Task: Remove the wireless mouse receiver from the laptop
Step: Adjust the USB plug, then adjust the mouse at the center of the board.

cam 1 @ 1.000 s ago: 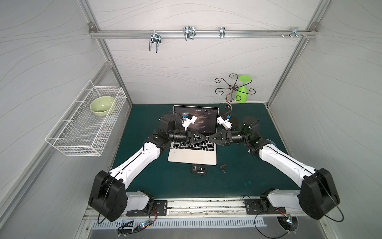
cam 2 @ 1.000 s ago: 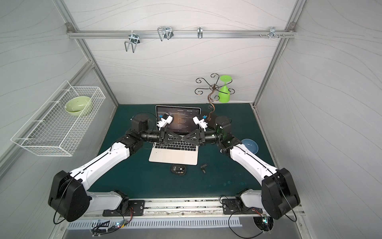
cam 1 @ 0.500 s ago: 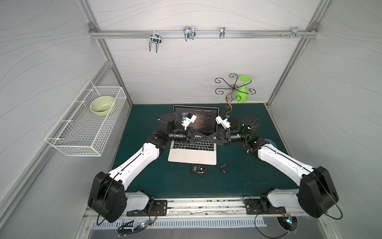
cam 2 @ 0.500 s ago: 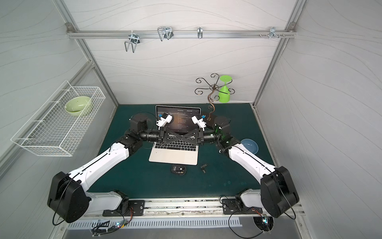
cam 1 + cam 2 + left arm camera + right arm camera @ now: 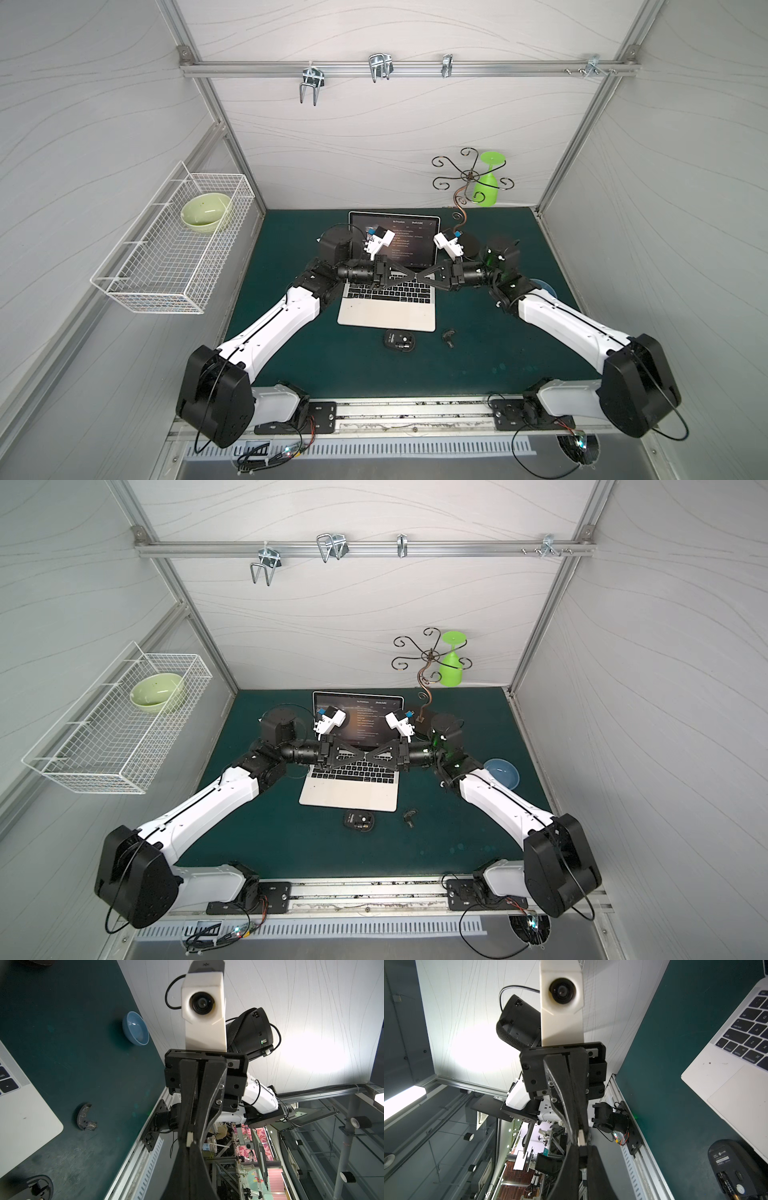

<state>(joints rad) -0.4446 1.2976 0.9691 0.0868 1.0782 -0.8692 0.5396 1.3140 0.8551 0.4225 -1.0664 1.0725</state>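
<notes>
The silver laptop [image 5: 386, 318] [image 5: 349, 796] lies open on the green mat. Above its keyboard my left gripper [image 5: 409, 277] [image 5: 360, 756] and right gripper [image 5: 419, 277] [image 5: 370, 756] meet tip to tip. The wireless mouse receiver [image 5: 581, 1138] [image 5: 189, 1139] is out of the laptop and pinched between them. In the right wrist view its black end sits between my right gripper's [image 5: 582, 1148] fingers, and its silver plug reaches into the left one's tips. My left gripper [image 5: 190, 1148] is shut on it too.
A black mouse [image 5: 400, 340] [image 5: 737, 1167] lies upside down in front of the laptop, its loose cover [image 5: 449, 336] [image 5: 84, 1114] beside it. A blue bowl [image 5: 502, 773] sits at the right. A curly metal stand [image 5: 469, 178] with a green glass stands at the back. A wire basket [image 5: 166, 249] hangs on the left wall.
My right gripper was already at the left gripper's tips and has shut on the receiver. The left arm has stayed where it was, still shut.
</notes>
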